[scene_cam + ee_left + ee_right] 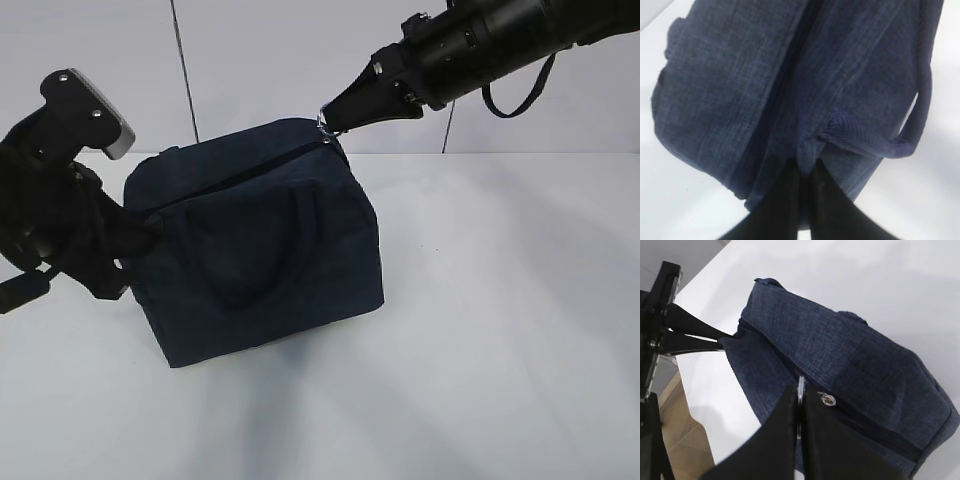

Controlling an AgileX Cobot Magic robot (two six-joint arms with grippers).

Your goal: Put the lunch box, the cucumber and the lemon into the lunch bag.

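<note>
The dark navy lunch bag [260, 240] stands on the white table [500, 300], and its zipper [240, 170] looks closed along the top. My left gripper [150, 232] is shut on a fold of fabric at the bag's left end; in the left wrist view the pinched cloth [807, 152] sits between the black fingertips [790, 180]. My right gripper [328, 118] is shut on the metal ring pull [800, 382] at the zipper's right end. The lunch box, the cucumber and the lemon are out of view.
A loop handle [920, 110] hangs off the bag's side. In the right wrist view the table's edge [695, 405] runs just behind the left gripper, with brown floor [685, 445] below it. A dark vertical seam [183, 70] marks the back wall.
</note>
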